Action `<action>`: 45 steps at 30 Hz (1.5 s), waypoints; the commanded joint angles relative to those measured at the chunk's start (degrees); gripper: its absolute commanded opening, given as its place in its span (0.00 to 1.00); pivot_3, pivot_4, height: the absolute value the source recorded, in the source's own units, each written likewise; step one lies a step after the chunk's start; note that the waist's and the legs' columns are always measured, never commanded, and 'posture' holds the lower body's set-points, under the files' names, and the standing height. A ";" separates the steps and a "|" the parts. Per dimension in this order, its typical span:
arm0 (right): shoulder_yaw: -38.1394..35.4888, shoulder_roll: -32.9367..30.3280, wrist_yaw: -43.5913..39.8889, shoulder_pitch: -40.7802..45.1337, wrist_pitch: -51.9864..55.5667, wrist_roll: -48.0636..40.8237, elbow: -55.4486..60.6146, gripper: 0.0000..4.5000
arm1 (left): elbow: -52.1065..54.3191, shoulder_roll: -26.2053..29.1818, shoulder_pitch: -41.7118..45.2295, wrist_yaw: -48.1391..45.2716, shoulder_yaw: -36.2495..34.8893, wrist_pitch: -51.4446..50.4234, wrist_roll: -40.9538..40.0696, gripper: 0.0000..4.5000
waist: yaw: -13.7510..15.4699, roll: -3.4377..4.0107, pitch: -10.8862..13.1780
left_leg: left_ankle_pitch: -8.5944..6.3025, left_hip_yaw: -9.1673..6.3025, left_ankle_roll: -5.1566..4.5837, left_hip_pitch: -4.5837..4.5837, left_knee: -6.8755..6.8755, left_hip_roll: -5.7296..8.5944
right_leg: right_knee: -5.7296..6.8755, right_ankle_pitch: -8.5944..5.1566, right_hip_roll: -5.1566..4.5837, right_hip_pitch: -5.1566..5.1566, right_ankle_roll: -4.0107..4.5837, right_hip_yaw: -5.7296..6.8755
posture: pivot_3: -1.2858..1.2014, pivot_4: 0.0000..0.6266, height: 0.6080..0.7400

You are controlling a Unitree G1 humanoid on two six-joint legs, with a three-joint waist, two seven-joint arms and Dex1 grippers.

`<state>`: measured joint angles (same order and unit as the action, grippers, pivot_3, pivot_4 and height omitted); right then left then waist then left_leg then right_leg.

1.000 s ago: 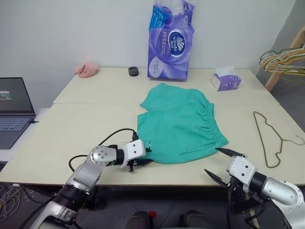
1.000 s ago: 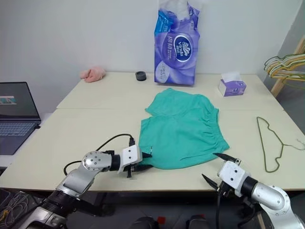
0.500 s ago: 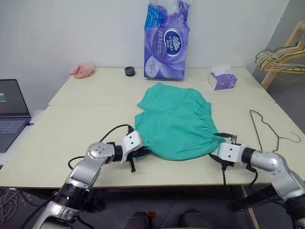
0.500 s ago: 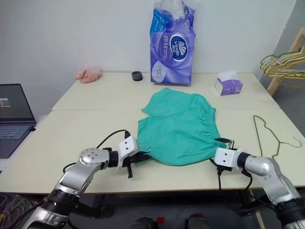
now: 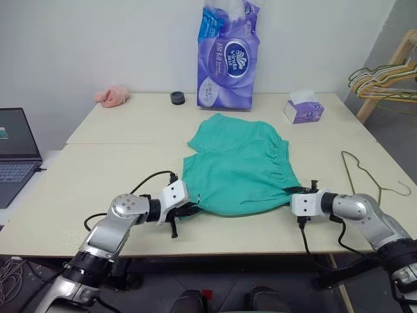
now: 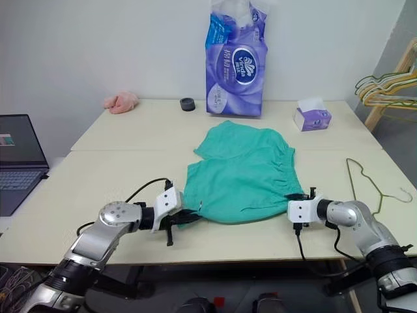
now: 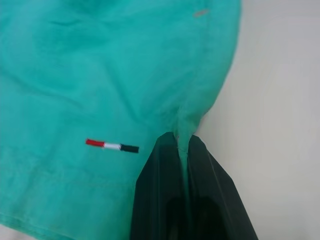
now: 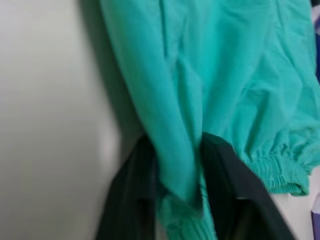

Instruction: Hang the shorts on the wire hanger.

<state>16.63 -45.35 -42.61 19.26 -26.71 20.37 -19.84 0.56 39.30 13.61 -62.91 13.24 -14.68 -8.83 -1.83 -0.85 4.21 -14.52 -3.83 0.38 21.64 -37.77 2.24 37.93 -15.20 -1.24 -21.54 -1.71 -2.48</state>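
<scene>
A pale desk against a white wall carries the shorts at frame centre, with the hanger lying well apart at right, still bare. The left gripper is pinched tight on a hem corner; the right gripper is closing on the waistband end, fabric bunched between its fingers. Holding opposite near corners probably lets the robot lift the shorts spread out.

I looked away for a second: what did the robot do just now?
The right gripper reached in from the table's near edge and began closing its fingers on the shorts' waistband corner. The left gripper pinched the hem shut. The hanger stayed put.
</scene>
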 commanded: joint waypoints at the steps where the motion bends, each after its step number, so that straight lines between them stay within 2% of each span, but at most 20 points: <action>1: -0.39 -1.80 -3.67 -1.31 1.31 -1.82 5.44 0.01 | 3.66 3.38 -0.86 -5.22 0.30 -0.73 -1.69 0.00 | -0.05 0.02 0.01 | 0.00 0.00 0.00 0.00 0.00 0.00 | 0.00 0.00 0.00 -0.01 0.00 0.00 | 0.49 0.05 1.00; 11: -4.52 -10.98 -16.49 -14.83 15.28 -12.04 29.94 0.01 | 11.37 13.22 -7.45 -16.50 1.90 -4.65 -5.12 0.00 | 0.03 0.12 0.08 | -0.06 0.01 -0.04 0.02 0.00 -0.02 | 0.04 -0.25 -0.03 -0.05 -0.14 -0.01 | 0.48 0.06 1.00; 14: -5.16 -13.01 -18.69 -17.37 19.08 -14.02 34.91 0.01 | 12.33 13.32 -8.25 -16.61 2.40 -5.11 -5.46 0.00 | 0.00 0.14 0.10 | -0.07 0.02 -0.04 0.02 -0.01 -0.03 | 0.02 -0.33 -0.04 -0.05 -0.20 0.00 | 0.48 0.06 1.00; 20: -3.51 -11.87 -18.85 -15.92 21.16 -12.43 35.78 0.01 | 12.89 10.87 -8.20 -14.43 4.05 -5.46 -4.40 0.00 | -0.02 0.15 0.14 | -0.10 0.05 -0.03 0.02 -0.01 -0.06 | 0.03 -0.46 -0.04 -0.07 -0.01 0.03 | 0.48 0.07 1.00; 21: -3.39 -11.56 -18.87 -15.34 21.45 -12.29 35.70 0.00 | 12.90 9.86 -7.87 -13.16 3.94 -5.86 -4.42 0.05 | -0.03 0.15 0.15 | -0.10 0.05 -0.02 0.03 -0.01 -0.05 | 0.03 -0.45 -0.04 -0.07 -0.02 0.03 | 0.48 0.07 1.00; 24: -3.24 -12.45 -21.15 -15.51 23.45 -13.48 37.22 0.15 | 14.14 9.27 -7.87 -13.18 4.15 -8.94 -6.30 0.19 | -0.01 0.13 0.17 | -0.10 0.05 -0.02 0.03 -0.01 -0.06 | 0.03 -0.35 -0.04 -0.08 -0.20 0.04 | 0.48 0.07 1.00; 30: -6.26 -16.20 -24.08 -19.07 23.90 -15.65 40.81 0.62 | 16.68 9.64 -9.32 -12.65 3.74 -11.20 -7.81 0.61 | -0.01 0.21 0.23 | -0.12 0.04 -0.02 0.04 -0.01 -0.06 | 0.03 -0.37 -0.04 -0.08 -0.21 0.04 | 0.48 0.08 1.00; 32: -9.81 -18.19 -25.24 -21.81 26.41 -19.01 43.22 0.77 | 18.01 9.82 -9.96 -12.47 3.11 -12.02 -8.93 0.75 | 0.00 0.20 0.24 | -0.13 0.04 -0.01 0.04 -0.01 -0.06 | 0.03 -0.39 -0.04 -0.08 -0.24 0.04 | 0.48 0.07 1.00; 35: -21.12 -19.09 -25.62 -26.45 35.58 -27.42 46.59 0.77 | 19.34 9.08 -9.82 -11.34 1.08 -12.70 -11.02 0.96 | 0.07 0.21 0.33 | -0.14 0.03 0.00 0.05 -0.02 -0.06 | 0.02 -0.41 -0.05 -0.08 -0.25 0.03 | 0.48 0.08 1.00; 36: -25.58 -17.95 -24.42 -27.02 39.10 -30.10 46.42 0.77 | 19.54 8.45 -8.99 -10.93 0.38 -13.14 -12.06 0.99 | 0.06 0.19 0.33 | -0.14 0.02 0.00 0.06 -0.02 -0.06 | 0.03 -0.41 -0.05 -0.06 -0.25 0.04 | 0.48 0.08 1.00; 39: -36.02 -12.61 -17.76 -27.41 48.84 -34.98 44.26 0.77 | 20.53 5.77 -5.61 -9.08 -0.94 -15.14 -15.04 0.99 | 0.29 0.05 0.42 | -0.14 -0.02 0.00 0.05 -0.05 -0.06 | 0.02 -0.53 -0.05 -0.02 -0.04 0.07 | 0.48 0.09 1.00; 43: -40.29 -3.98 -3.15 -26.86 59.62 -32.15 41.32 0.77 | 20.11 -0.48 -0.08 -2.51 -1.02 -15.25 -14.31 0.99 | 0.32 -0.02 0.39 | -0.15 -0.08 0.01 0.06 -0.07 -0.04 | -0.04 -0.38 -0.05 0.06 -0.31 0.10 | 0.47 0.09 1.00; 45: -40.55 -1.69 2.16 -26.88 65.62 -30.32 40.52 0.77 | 18.87 -4.16 2.81 1.41 -1.11 -14.55 -13.10 0.99 | 0.15 0.10 0.40 | -0.15 -0.05 0.02 0.08 -0.08 0.00 | -0.04 -0.36 -0.06 0.04 -0.35 0.03 | 0.47 0.09 1.00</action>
<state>-21.86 -47.47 -44.98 -8.12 34.65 -11.21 20.46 19.25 36.55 14.53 -64.63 13.17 -29.94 -22.54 -1.68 -0.76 4.61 -14.68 -3.83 0.40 21.73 -37.85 2.25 37.90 -15.55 -1.29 -21.54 -2.07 -2.50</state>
